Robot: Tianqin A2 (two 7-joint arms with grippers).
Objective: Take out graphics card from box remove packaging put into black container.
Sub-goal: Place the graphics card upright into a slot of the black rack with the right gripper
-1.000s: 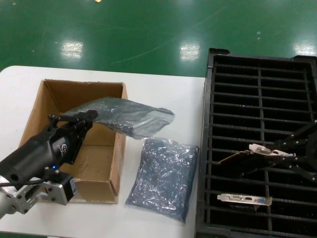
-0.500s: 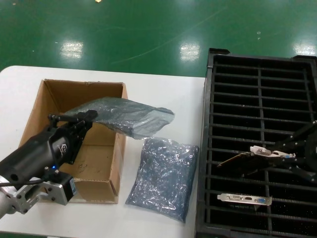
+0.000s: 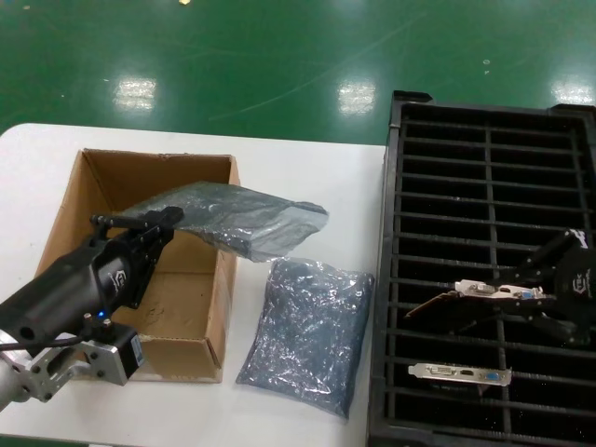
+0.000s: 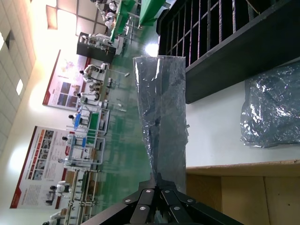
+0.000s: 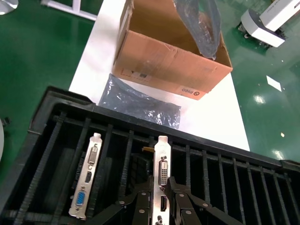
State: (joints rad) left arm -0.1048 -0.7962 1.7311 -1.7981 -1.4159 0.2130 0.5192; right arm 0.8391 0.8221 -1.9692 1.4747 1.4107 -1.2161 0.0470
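Clamping the card (image 3: pixel 470 300) by its silver bracket end, the right gripper (image 3: pixel 526 296) hangs over the right column of the container (image 3: pixel 396 242), toward its near end. Its fingers (image 5: pixel 140 206) press the bracket from both sides, as the right wrist view shows, with the white port on the bracket facing the camera. The dark board runs out from the claw toward the container's left column, tilted, its far tip low by the ribs; whether it touches them cannot be told. A few slots nearer the robot, a second card (image 3: pixel 460 374) lies seated in the container, its bracket showing a white and a blue port.

Over the box (image 3: pixel 216 307), the left gripper (image 3: pixel 140 222) is closed on the corner of the bag (image 3: pixel 237 219), pinching the plastic between its fingertips. The bag stretches from the claw across the box's right wall and out above the white table (image 3: pixel 317 168), held clear of both. It is grey-silver, crinkled and translucent; what it holds, if anything, cannot be made out. The box stands open on the table's left part, its brown floor bare where it shows.

Between the box and the container, a flatter, bluer bag (image 3: pixel 312 331) lies on the table, just beside the box's right wall and near the container's left edge.
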